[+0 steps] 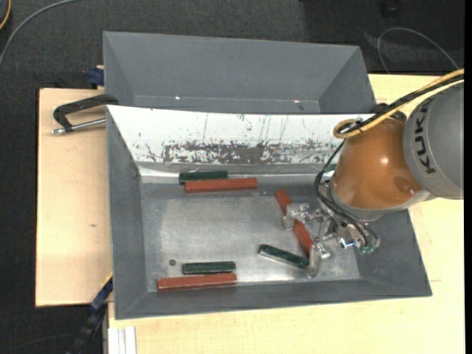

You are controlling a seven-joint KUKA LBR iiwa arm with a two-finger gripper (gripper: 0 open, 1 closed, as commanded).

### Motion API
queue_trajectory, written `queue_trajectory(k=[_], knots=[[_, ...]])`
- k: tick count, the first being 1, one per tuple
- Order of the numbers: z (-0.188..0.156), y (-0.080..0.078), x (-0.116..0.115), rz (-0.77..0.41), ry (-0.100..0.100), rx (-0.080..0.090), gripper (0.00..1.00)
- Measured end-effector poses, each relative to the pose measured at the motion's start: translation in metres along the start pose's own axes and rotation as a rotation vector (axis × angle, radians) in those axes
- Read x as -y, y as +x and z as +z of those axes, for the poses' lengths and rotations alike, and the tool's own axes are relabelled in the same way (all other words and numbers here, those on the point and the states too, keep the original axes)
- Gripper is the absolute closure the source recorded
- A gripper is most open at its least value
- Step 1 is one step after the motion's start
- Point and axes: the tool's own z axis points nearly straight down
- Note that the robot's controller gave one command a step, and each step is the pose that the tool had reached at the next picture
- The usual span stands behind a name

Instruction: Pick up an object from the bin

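Note:
My gripper is low in the bin's right part, just under the orange wrist cover. It is right over a short red stick that runs diagonally; another red bit shows just behind it, perhaps the same stick. A dark green stick lies tilted on the floor at the gripper's front left, one end close under the gripper. Whether anything is gripped I cannot tell.
At the back wall lie a green stick and a long red stick, side by side. Near the front wall lie another green stick and a long red stick. A small dark speck sits front left.

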Motion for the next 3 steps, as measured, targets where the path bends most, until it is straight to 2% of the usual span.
queue_trajectory(k=[1,2,3], knots=[[0.012,-0.001,-0.018,0.143,0.0,0.005,0.0],[0.012,-0.001,-0.017,0.143,0.002,0.006,1.0],[-0.151,-0.011,0.005,0.246,0.005,0.022,1.0]])
